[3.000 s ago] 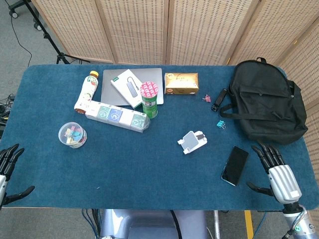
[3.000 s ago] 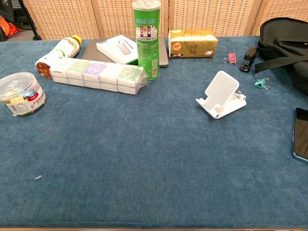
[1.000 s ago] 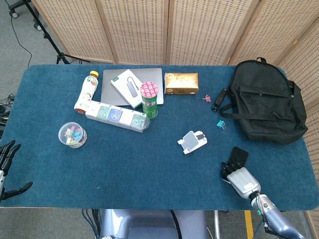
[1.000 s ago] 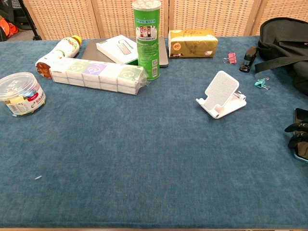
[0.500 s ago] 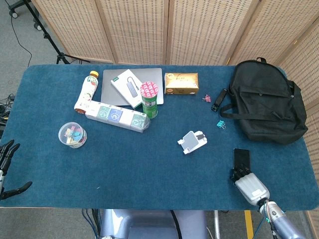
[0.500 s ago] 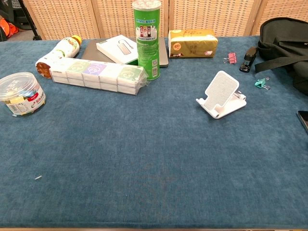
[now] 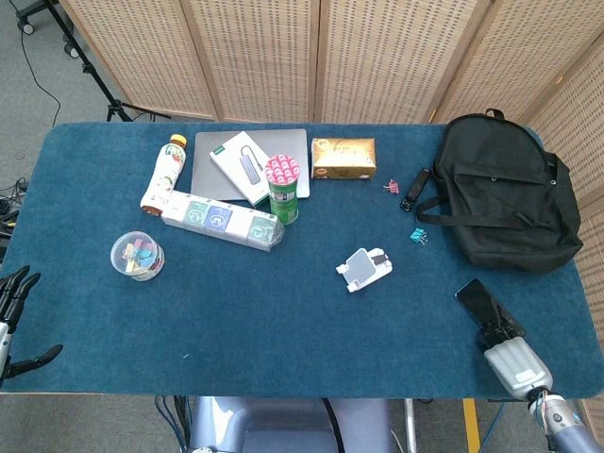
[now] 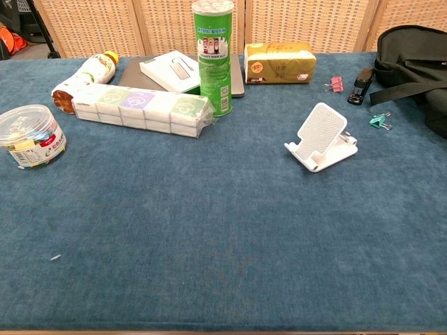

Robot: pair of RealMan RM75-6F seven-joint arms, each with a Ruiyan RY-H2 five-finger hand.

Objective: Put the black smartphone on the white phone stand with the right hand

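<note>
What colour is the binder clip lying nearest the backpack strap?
Teal; the binder clip shows best in the chest view, beside the black backpack.

stand (image 7: pixel 364 268) mid-table | smartphone (image 7: pixel 483 301) right of it, near front edge | backpack (image 7: pixel 500 193) behind smartphone
</note>
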